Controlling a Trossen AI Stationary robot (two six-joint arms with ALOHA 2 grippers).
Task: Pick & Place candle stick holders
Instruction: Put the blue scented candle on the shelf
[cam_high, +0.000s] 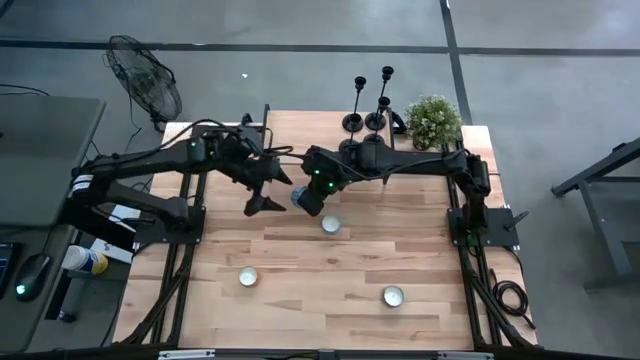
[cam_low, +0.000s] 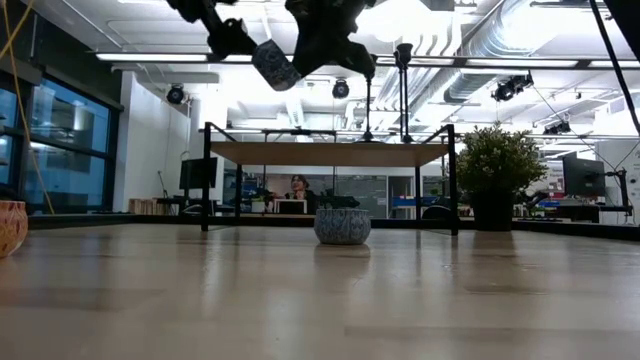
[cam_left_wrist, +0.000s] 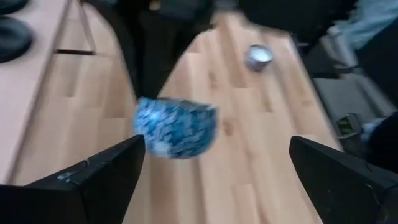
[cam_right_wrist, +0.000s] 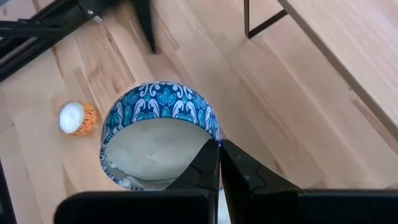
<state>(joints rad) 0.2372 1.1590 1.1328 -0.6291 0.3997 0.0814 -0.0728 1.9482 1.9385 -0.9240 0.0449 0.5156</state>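
right gripper (cam_right_wrist: 219, 163): pinched on the rim of a blue patterned bowl (cam_right_wrist: 158, 134), lifted above mid table, probably for carrying | left gripper (cam_left_wrist: 214, 180): fingers wide, empty, just left of the bowl | candle stick holders (cam_high: 368, 100): upright, far edge, beside potted plant (cam_high: 433, 121), untouched

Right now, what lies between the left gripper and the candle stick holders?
In the high view, the right arm crosses between the left gripper and the candle stick holders. The right gripper pinches a blue patterned bowl by its rim.
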